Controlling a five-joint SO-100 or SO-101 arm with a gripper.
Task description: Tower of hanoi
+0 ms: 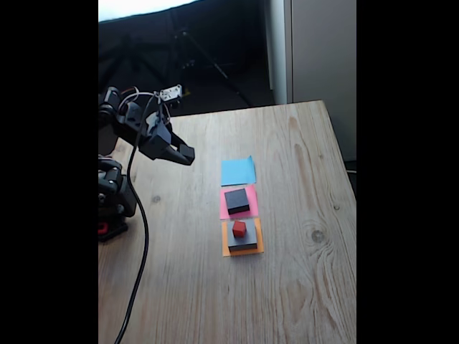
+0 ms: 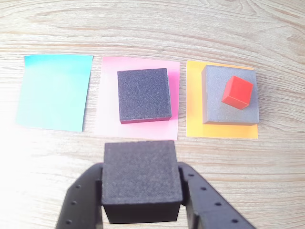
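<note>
Pale wooden desk [image 1: 301, 287], dark room behind with a tripod. The black end effector [image 2: 141, 210] pinches the small black cube [image 2: 141, 183], held above the desk. Medium black square block [image 2: 144, 95] sits flat on pink paper [image 2: 107, 121], tiny red cube [image 2: 237, 92], turned cornerwise, atop the flat grey block [image 2: 214, 107] on orange paper [image 2: 194, 100].

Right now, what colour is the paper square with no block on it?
Blue, clearest in the wrist view: the empty paper square.
</note>
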